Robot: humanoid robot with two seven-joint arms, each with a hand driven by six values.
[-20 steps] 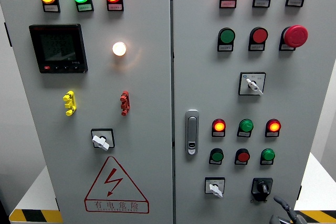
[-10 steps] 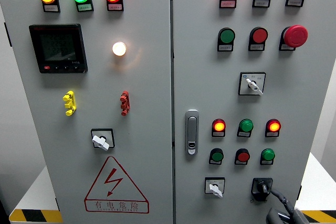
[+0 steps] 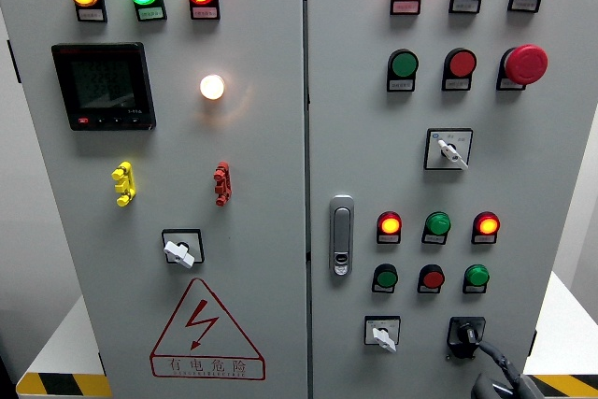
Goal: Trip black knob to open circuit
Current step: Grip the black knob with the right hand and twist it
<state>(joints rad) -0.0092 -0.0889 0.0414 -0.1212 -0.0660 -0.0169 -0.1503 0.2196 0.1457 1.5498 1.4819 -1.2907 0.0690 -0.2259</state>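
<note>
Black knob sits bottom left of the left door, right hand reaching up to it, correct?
Not quite. The head view shows the black knob at the bottom right of the right door, not the left door. The right hand does reach up to it.

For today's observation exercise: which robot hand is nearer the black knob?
Right. The right robot hand reaches up from the lower right corner, a finger at the black knob. The left robot hand is out of view.
</note>
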